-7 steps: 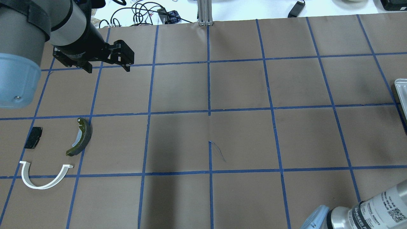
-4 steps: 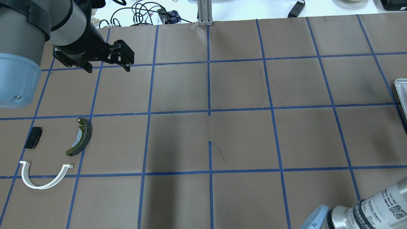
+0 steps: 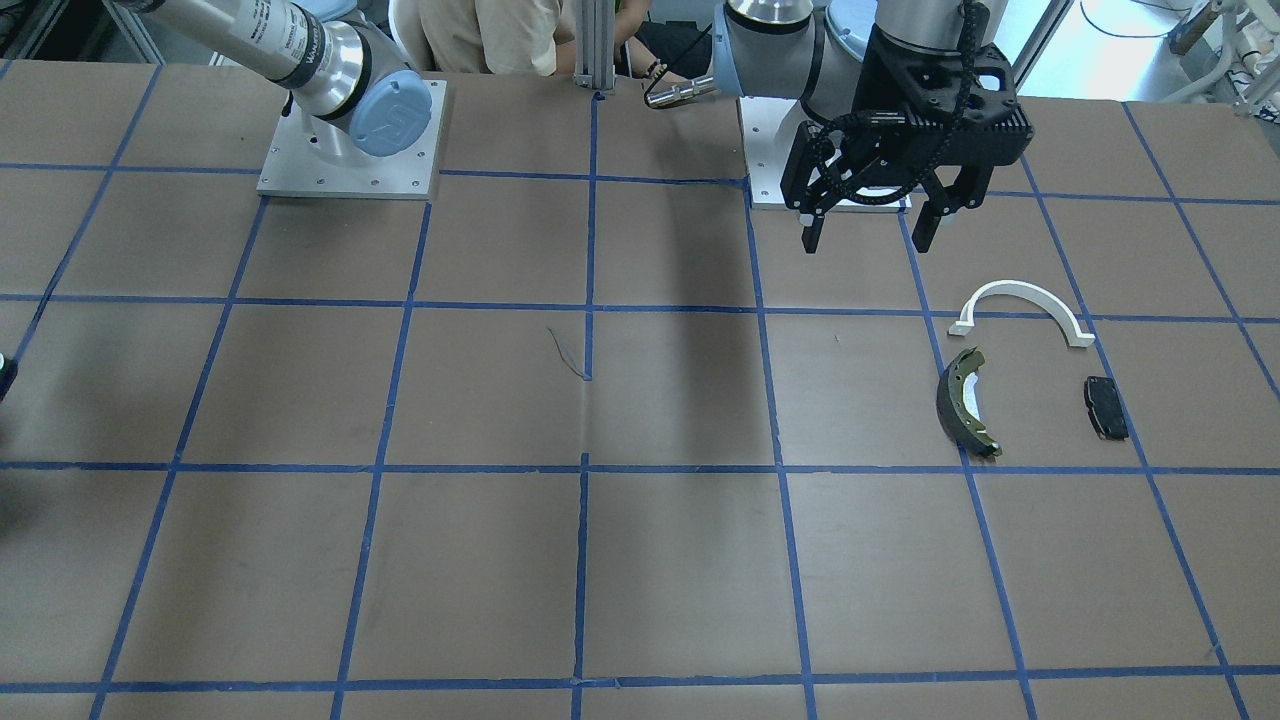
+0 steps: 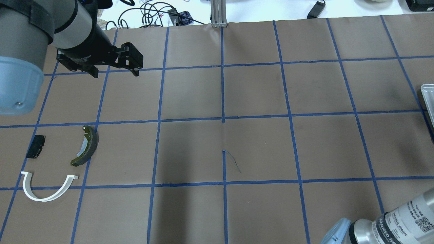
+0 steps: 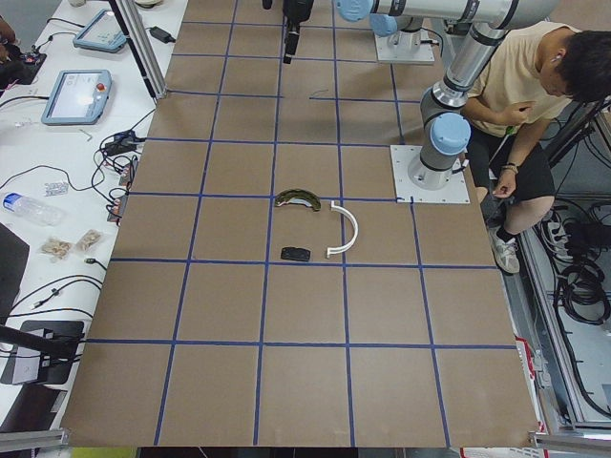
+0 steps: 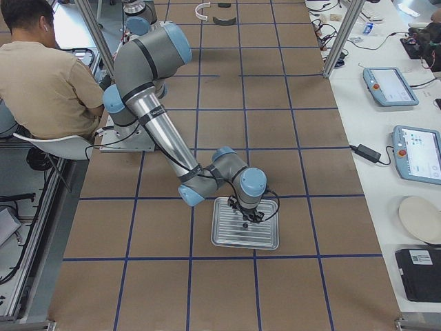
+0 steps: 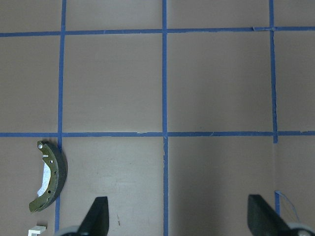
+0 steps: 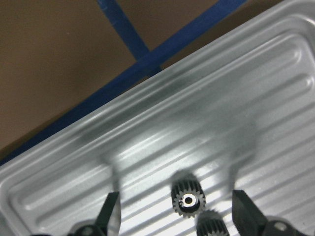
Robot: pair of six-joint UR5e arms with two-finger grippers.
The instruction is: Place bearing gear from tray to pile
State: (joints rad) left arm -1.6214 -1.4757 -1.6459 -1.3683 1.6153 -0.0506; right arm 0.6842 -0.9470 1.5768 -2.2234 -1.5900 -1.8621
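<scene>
A small dark bearing gear lies in the ribbed metal tray, with a second gear right beside it. My right gripper is open, its fingers on either side of the first gear, low over the tray. The pile lies on the far left: a white arch bracket, a dark brake shoe and a black pad. My left gripper is open and empty, held above the table behind the pile.
Brown paper with a blue tape grid covers the table. The tray's corner shows at the right edge of the overhead view. An aluminium post and cables stand at the back edge. A person sits by the robot.
The right arm's forearm has shifted slightly up at the bottom of the overhead view. The left arm and the pile have not moved.
</scene>
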